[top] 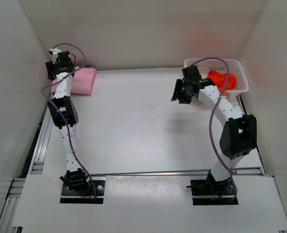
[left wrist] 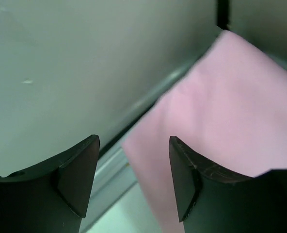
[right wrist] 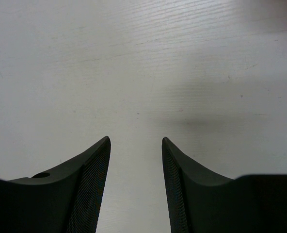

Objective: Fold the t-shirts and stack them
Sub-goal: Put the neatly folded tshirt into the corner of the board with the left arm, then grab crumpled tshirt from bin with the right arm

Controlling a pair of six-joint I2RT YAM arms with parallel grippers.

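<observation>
Nearest me, the arm bases sit at the front edge of the desk [top: 134, 136], and a broad run of smooth white surface opens ahead of and between the two arms.

Farther in, the right gripper [top: 181, 91] hangs over that open surface. In its wrist view the right gripper [right wrist: 135, 140] is partly open with nothing between its dark, finely textured fingers [right wrist: 92, 184], only faintly grained white desk [right wrist: 134, 58] below. Beyond it and to its right, a white plastic mesh basket [top: 243, 82] sits in the desk's far right corner, hard up to the side wall, with the orange-red t-shirt [top: 223, 79] crumpled inside.

Farthest off, the left gripper [top: 61, 60] is tucked into the far left corner, with little room on its left. Its wrist view shows the left gripper [left wrist: 133, 141] spread apart and gripping nothing. The pink t-shirt [left wrist: 221, 111], soft and flat with a straight edge, lies under and to the right of it. To the left of the gripper a pale metal rail [left wrist: 109, 170] runs under the plain grey wall [left wrist: 85, 58]. From above, the pink t-shirt [top: 83, 80] is a neat folded rectangle just beside that gripper.
</observation>
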